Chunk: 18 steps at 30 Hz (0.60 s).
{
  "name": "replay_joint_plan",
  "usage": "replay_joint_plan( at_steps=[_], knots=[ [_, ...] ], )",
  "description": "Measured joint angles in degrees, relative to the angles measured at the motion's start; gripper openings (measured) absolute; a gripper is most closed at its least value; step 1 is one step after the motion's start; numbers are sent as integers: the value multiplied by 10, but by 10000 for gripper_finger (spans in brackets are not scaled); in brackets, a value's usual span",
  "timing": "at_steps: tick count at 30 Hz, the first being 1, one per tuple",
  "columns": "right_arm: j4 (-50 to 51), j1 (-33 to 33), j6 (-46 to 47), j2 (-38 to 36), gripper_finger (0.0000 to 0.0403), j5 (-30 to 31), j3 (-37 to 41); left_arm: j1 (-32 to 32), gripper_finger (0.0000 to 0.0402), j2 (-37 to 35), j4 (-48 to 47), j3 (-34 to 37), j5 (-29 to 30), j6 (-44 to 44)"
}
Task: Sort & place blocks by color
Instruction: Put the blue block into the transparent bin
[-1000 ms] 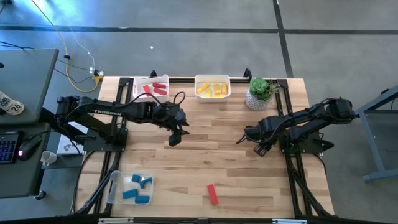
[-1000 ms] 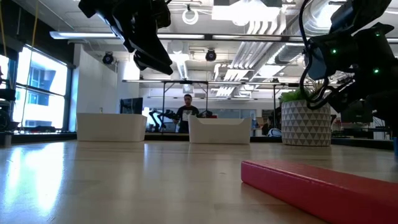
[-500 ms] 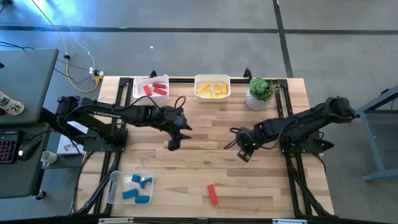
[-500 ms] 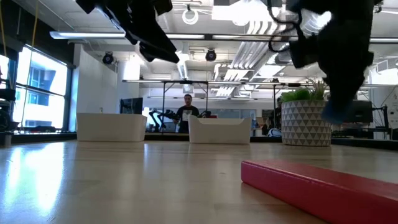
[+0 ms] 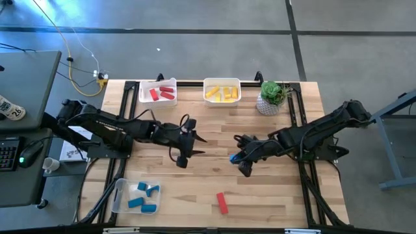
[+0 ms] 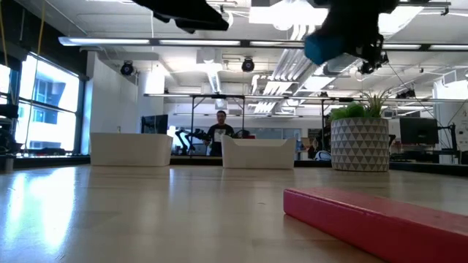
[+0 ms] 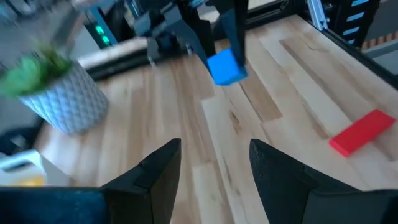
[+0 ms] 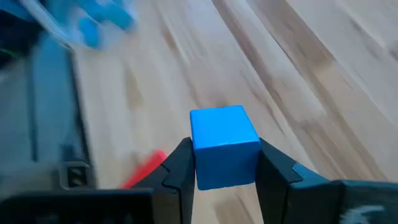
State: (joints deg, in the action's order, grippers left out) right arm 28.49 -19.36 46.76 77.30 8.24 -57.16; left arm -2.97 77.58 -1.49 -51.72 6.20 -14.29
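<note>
My right gripper (image 5: 238, 160) hangs over the middle of the table, shut on a small blue block (image 8: 224, 146), which also shows in the left wrist view as the blue block (image 7: 225, 66). My left gripper (image 5: 189, 147) hovers open to its left, fingers (image 7: 155, 177) apart and empty, pointing toward the right gripper. One red block (image 5: 222, 202) lies flat on the table near the near edge; it fills the foreground of the low view as the red block (image 6: 380, 223). Other blocks lie sorted in three bins. My right gripper pinches the blue block between its two fingers (image 8: 180, 168), one on each opposite side face (image 8: 202, 158). The fingers reach in from the table's right. The block is lifted clear of the table, high above it in the low view (image 6: 325, 47).
A white bin with red blocks (image 5: 158, 92) and one with yellow blocks (image 5: 221, 92) stand at the far edge, beside a potted plant (image 5: 271, 96). A clear bin with blue blocks (image 5: 136, 196) sits at the near left corner. Bare wood lies between the arms.
My right gripper has carried the blue block from the table's right side toward the left and a little nearer, reaching the middle. My left gripper has shifted slightly toward the near edge and now shows higher in the low view.
</note>
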Motion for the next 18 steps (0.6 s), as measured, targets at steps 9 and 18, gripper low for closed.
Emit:
replay_joint_plan(
  at_steps=[9,18],
  knots=[
    [-135,-10,-34,0,100,52,0,-47,177,0,42,0,55,-68],
    [-217,-9,-52,0,100,53,0,-75,177,0,80,0,127,-75]
  ],
)
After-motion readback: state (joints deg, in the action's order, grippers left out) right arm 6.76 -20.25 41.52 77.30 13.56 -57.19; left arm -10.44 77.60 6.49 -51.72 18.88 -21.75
